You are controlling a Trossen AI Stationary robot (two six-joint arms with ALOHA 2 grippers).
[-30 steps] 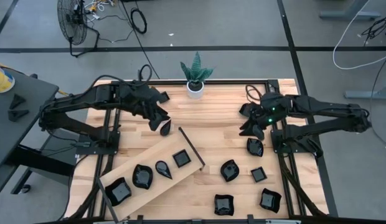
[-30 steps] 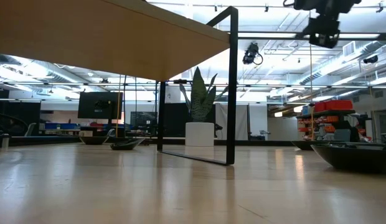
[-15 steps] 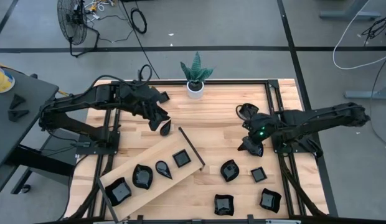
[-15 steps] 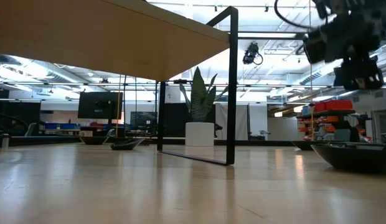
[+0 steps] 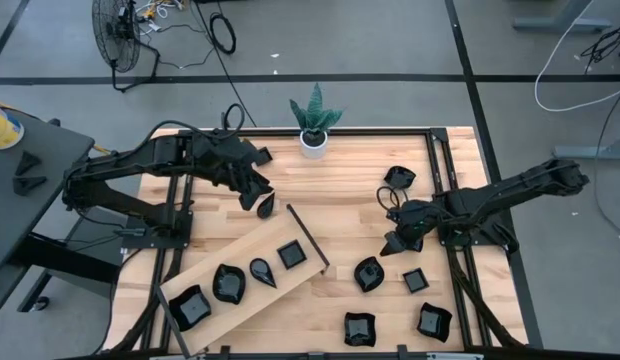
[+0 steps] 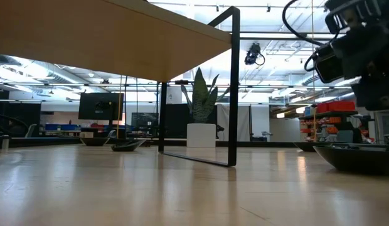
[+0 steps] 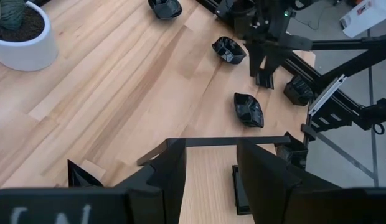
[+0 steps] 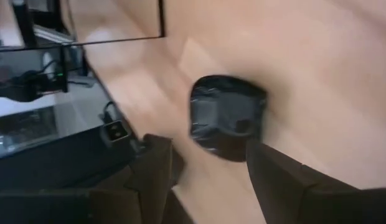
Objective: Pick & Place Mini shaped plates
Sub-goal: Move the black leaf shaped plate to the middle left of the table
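Observation:
Several glossy black mini plates lie on the table's right half. One plate (image 8: 227, 118) (image 7: 229, 50) sits flat just ahead of my right gripper (image 5: 394, 243) (image 8: 208, 149), which hangs low over it with its fingers open and tilted down. Others lie at the far right (image 5: 398, 178) and toward the near edge (image 5: 368, 272). Several more rest on the tilted wooden board (image 5: 245, 300). My left gripper (image 5: 262, 200) (image 7: 211, 149) hovers open above the board's far end, with nothing between its fingers.
A white pot with a green plant (image 5: 313, 140) stands at the table's far edge. The board's black frame bar (image 5: 308, 235) rises at its raised end. Bare wood (image 5: 330, 200) lies between the two arms. More plates (image 5: 358, 328) sit near the front right.
My right gripper has come down toward the table and its near edge, rolling about its own line, and now hangs low over a plate. Its move has uncovered the plate at the far right. It has stayed open.

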